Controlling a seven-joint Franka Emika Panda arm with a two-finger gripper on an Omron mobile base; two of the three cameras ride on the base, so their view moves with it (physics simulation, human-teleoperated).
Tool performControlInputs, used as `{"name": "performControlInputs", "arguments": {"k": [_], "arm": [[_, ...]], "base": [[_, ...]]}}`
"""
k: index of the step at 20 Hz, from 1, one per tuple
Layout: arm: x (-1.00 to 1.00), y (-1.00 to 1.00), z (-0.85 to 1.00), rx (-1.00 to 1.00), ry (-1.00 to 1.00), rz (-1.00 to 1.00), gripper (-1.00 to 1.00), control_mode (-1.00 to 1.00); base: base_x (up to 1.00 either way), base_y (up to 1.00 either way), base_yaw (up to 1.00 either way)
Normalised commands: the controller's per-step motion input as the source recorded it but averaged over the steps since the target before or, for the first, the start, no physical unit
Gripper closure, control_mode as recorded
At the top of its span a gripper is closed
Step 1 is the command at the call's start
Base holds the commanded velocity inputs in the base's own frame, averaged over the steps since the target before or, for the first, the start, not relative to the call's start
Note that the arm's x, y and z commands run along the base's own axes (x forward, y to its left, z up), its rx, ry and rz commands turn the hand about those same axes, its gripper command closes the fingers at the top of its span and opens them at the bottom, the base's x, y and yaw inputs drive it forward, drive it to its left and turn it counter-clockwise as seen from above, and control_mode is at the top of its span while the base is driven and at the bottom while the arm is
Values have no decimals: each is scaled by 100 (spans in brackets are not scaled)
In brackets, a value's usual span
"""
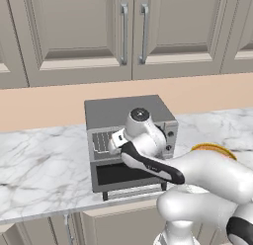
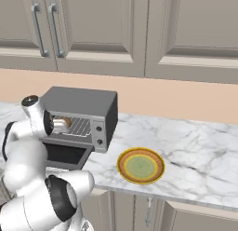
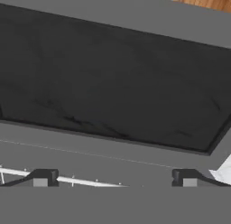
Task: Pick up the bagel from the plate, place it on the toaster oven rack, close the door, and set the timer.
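The toaster oven (image 1: 129,110) stands on the counter with its door (image 1: 126,175) folded down open. My gripper (image 1: 110,142) reaches into the cavity over the silver toaster oven rack (image 1: 102,140). In the right base view the brown bagel (image 2: 67,122) lies on the rack (image 2: 82,126) right beside my gripper (image 2: 58,125). The hand view looks down on the door's dark glass (image 3: 113,83); the gripper (image 3: 113,179) is open, its tips far apart with nothing between them. The yellow plate (image 2: 140,166) sits bare to the oven's right.
Tall beige cabinet doors (image 1: 133,31) hang above the marble counter (image 2: 195,146). The oven's knobs (image 2: 98,134) line its right side. The open door juts out toward the counter's front edge, and my arm's elbow hides part of the plate (image 1: 213,149) in the left base view.
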Motion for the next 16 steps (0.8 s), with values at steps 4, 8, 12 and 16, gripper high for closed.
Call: {"name": "performControlInputs", "arguments": {"k": [4, 8, 12, 16], "arm": [[-100, 0, 67, 0, -7, -6, -100, -100], [-100, 14, 35, 0, -3, -22, -100, -100], [-97, 57, 24, -16, 0, -13, -100, -100], [-64, 81, 23, -28, 1, -4, -100, -100]], "base": [[0, 0, 0], [0, 0, 0], [0, 0, 0], [0, 0, 0]]}}
